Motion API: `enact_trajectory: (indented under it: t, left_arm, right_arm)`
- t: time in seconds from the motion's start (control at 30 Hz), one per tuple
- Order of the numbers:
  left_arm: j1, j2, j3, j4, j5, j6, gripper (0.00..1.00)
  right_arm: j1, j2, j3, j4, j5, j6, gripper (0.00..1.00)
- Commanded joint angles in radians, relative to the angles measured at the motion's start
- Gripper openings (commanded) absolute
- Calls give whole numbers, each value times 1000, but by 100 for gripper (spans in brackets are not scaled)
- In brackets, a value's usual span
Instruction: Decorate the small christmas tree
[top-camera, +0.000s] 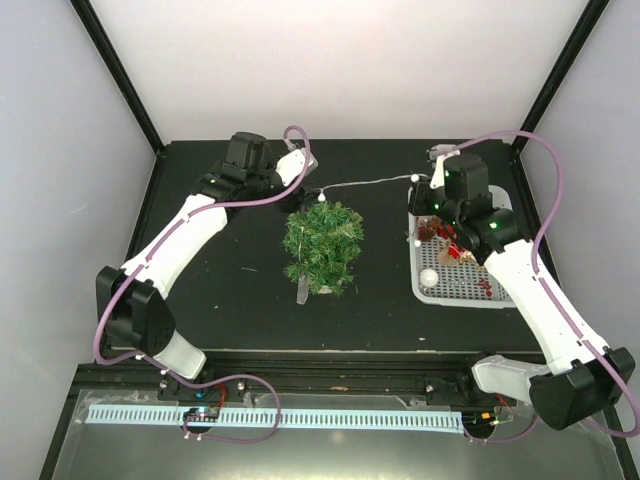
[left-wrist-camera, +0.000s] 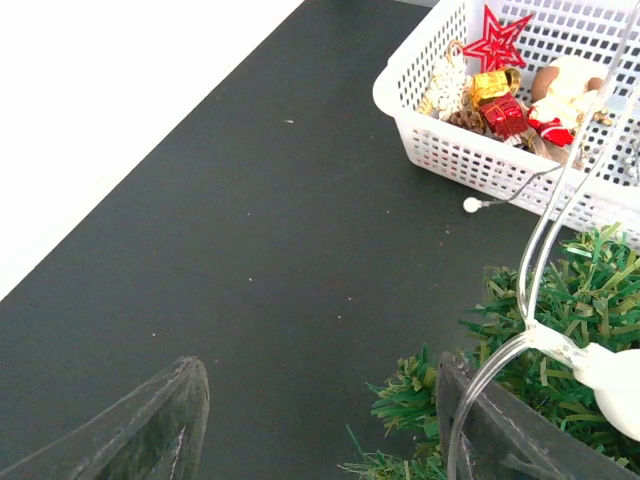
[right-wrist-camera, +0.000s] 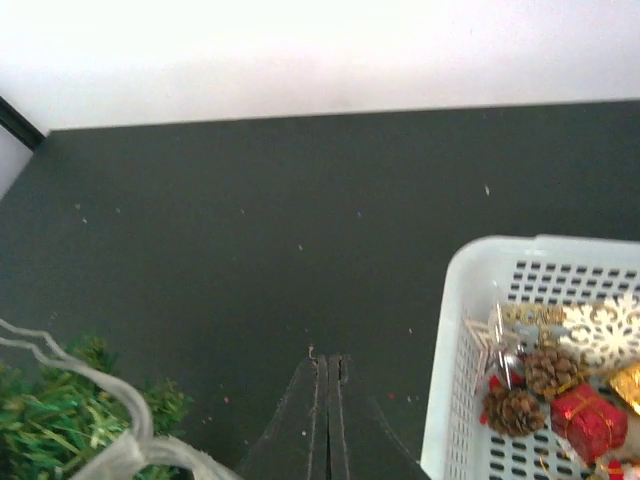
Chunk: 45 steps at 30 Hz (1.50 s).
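Note:
The small christmas tree (top-camera: 322, 247) stands mid-table, bushy and dark green, with a pale tag at its foot. A clear light string (top-camera: 370, 182) with white bulbs runs from the treetop toward the basket. My left gripper (top-camera: 310, 192) hovers at the tree's far top edge. In the left wrist view it (left-wrist-camera: 320, 425) is open, and the string (left-wrist-camera: 535, 270) drapes across its right finger (left-wrist-camera: 490, 430), a white bulb (left-wrist-camera: 612, 375) lying on the branches (left-wrist-camera: 570, 320). My right gripper (top-camera: 430, 192) hangs by the basket's far left corner. Its jaws (right-wrist-camera: 328, 368) are shut on the light string.
A white mesh basket (top-camera: 425, 285) at the right holds ornaments: a red star (left-wrist-camera: 497, 42), pine cones (right-wrist-camera: 515, 410), small red and gold gift boxes (left-wrist-camera: 503, 112) and a white ball (top-camera: 429, 277). Dark tabletop lies left of the tree. White walls close in the back and sides.

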<state>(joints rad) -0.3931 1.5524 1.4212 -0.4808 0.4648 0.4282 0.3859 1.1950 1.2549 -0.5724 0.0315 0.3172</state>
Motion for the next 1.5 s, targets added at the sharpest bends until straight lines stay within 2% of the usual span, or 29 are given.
enact_trajectory:
  t: [0.0,0.2,0.27,0.3,0.47,0.53,0.87,1.17,1.3,1.47]
  left_arm:
    - [17,-22,41,-14,67,-18,64]
    - [25,-20,44,-29,139,-20,65]
    - [35,-20,48,-40,188,-14,71]
    - [38,-20,51,-53,216,-4,81]
    - [52,-35,42,-58,237,5,86]
    - [64,-39,41,-49,228,-5,98]
    - [128,-52,47,-30,272,-59,99]
    - [194,-88,38,5,281,-103,99]
    - [199,-128,29,-9,282,-74,99]
    - [196,-252,3,-71,329,7,99]
  right_arm:
    - [-4,-10,-59,-41,52,30,1]
    - [-4,13,-97,-58,28,48,1]
    - [-4,15,-116,-51,23,52,1]
    - [-3,12,-126,-46,22,54,1]
    - [-4,3,-166,-31,33,65,1]
    - [-4,4,-171,-30,35,68,1]
    - [-4,20,-170,-30,32,88,1]
    - [19,-103,-288,-41,3,89,1]
    - [89,-134,-312,-80,37,90,1]
    - [238,-160,-332,-117,80,127,1]
